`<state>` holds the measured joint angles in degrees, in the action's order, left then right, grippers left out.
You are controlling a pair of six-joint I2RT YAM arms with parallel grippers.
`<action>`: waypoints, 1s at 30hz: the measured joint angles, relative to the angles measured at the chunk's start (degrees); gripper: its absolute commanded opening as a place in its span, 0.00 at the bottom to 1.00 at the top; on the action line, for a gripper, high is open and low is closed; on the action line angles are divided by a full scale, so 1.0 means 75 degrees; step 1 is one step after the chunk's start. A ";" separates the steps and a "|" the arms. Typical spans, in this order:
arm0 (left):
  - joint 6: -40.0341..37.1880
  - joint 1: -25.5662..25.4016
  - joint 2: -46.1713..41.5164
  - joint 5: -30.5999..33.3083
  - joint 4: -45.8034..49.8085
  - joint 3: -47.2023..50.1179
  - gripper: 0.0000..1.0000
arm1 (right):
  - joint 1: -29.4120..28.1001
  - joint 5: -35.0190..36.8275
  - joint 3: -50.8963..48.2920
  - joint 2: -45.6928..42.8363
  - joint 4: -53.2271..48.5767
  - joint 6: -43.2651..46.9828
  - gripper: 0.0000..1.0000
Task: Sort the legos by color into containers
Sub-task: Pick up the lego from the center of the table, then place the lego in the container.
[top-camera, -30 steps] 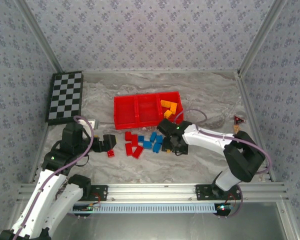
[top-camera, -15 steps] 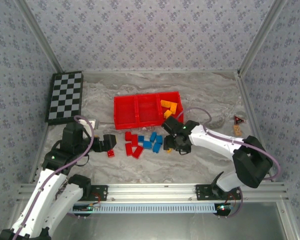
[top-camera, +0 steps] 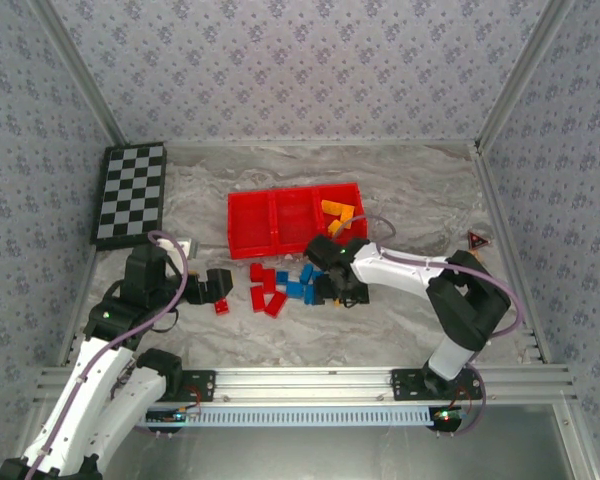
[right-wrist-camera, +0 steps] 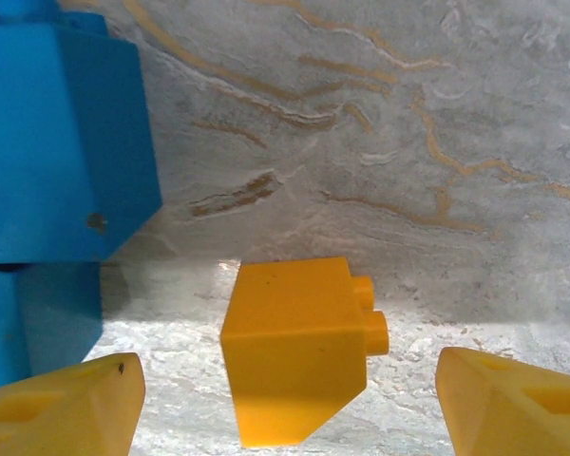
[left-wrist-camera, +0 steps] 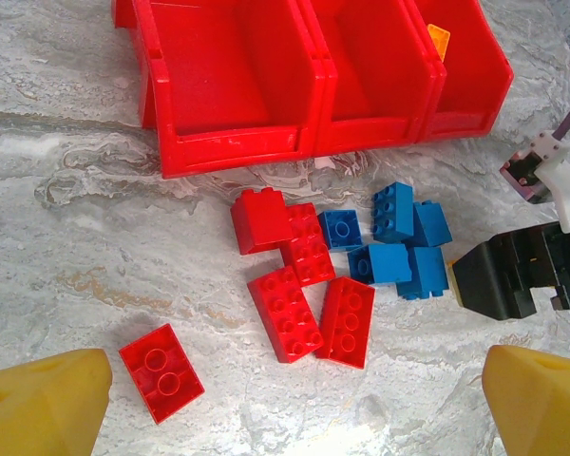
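Right gripper (top-camera: 332, 290) lined up on an orange brick (right-wrist-camera: 294, 361).
Top view: my right gripper sits low at the right edge of the loose legos (top-camera: 285, 285), near the tray (top-camera: 248, 225), whose right compartment holds sorted orange pieces (top-camera: 338, 212). Left wrist: my left gripper (left-wrist-camera: 290, 404) is spread and empty above red bricks (left-wrist-camera: 304, 285). Right wrist: my fingers (right-wrist-camera: 62, 408) are spread astride the orange brick, ready to pinch.

No text, brand or number can be read.
A small red-edged triangular sign (top-camera: 477, 239) stands near the right edge of the desk (top-camera: 400, 190); the dark mark inside it is too small to make out.
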<state>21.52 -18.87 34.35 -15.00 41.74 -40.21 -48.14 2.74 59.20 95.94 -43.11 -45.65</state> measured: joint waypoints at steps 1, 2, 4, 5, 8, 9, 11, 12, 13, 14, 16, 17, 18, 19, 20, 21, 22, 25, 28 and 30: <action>0.0000 0.0000 0.0000 0.0000 0.0003 0.0000 1.00 | 0.0000 0.0017 0.0006 0.0038 -0.0017 0.0023 0.75; 0.0000 0.0000 0.0000 0.0000 0.0000 0.0000 1.00 | 0.0000 0.0038 0.0026 0.0090 -0.0050 0.0041 0.72; 0.0000 0.0000 0.0000 0.0000 0.0000 0.0000 1.00 | 0.0000 0.0082 0.0079 0.0201 -0.0079 0.0087 0.67; 0.0000 0.0000 0.0000 0.0000 0.0003 0.0000 1.00 | 0.0000 0.0122 0.0122 0.0271 -0.0099 0.0099 0.65; 0.0000 0.0000 0.0000 0.0000 0.0000 0.0000 1.00 | 0.0000 0.0189 0.0227 0.0396 -0.0131 0.0154 0.55; 0.0000 0.0000 0.0000 0.0000 0.0000 0.0000 1.00 | 0.0000 0.0213 0.0239 0.0402 -0.0146 0.0169 0.53; 0.0000 0.0000 0.0000 0.0000 0.0000 0.0000 1.00 | 0.0000 0.0256 0.0271 0.0402 -0.0192 0.0195 0.48; 0.0000 0.0000 0.0000 0.0000 0.0000 0.0000 1.00 | 0.0000 0.0274 0.0280 0.0402 -0.0210 0.0207 0.46; 0.0000 0.0000 0.0000 0.0000 0.0000 0.0000 1.00 | 0.0000 0.0291 0.0286 0.0402 -0.0230 0.0213 0.45; 0.0000 0.0000 0.0000 0.0000 0.0000 0.0000 1.00 | 0.0000 0.0321 0.0286 0.0402 -0.0245 0.0219 0.42; 0.0003 0.0000 -0.0003 0.0000 0.0000 0.0000 1.00 | 0.0003 0.0353 0.0294 0.0402 -0.0303 0.0236 0.40; 0.0000 0.0000 -0.0006 0.0000 0.0000 0.0000 1.00 | 0.0003 0.0364 0.0309 0.0402 -0.0341 0.0242 0.39; 0.0000 0.0000 -0.0009 0.0000 0.0003 0.0000 1.00 | 0.0006 0.0391 0.0338 0.0402 -0.0391 0.0248 0.36; 0.0000 0.0000 -0.0009 0.0000 0.0000 0.0000 1.00 | 0.0006 0.0408 0.0382 0.0402 -0.0437 0.0268 0.32; 0.0000 0.0000 -0.0009 0.0000 0.0003 0.0000 1.00 | 0.0006 0.0425 0.0446 0.0402 -0.0484 0.0318 0.30; 0.0000 0.0000 -0.0009 0.0000 0.0000 0.0000 1.00 | 0.0006 0.0463 0.0533 0.0402 -0.0551 0.0353 0.28; 0.0000 0.0000 -0.0009 0.0000 0.0000 0.0000 1.00 | 0.0006 0.0472 0.0606 0.0402 -0.0595 0.0376 0.28; 0.0000 0.0000 -0.0009 0.0000 0.0003 0.0000 1.00 | 0.0006 0.0545 0.0898 0.0350 -0.0784 0.0440 0.26; 0.0000 0.0000 -0.0009 0.0000 0.0000 0.0000 1.00 | 0.0012 0.0624 0.1329 0.0166 -0.1122 0.0557 0.26; 0.0000 0.0000 -0.0009 0.0000 0.0000 0.0000 1.00 | 0.0064 0.0723 0.1775 -0.0023 -0.1402 0.0720 0.27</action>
<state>21.52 -18.87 34.28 -15.00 41.74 -40.21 -47.66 8.16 72.51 95.77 -53.63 -40.25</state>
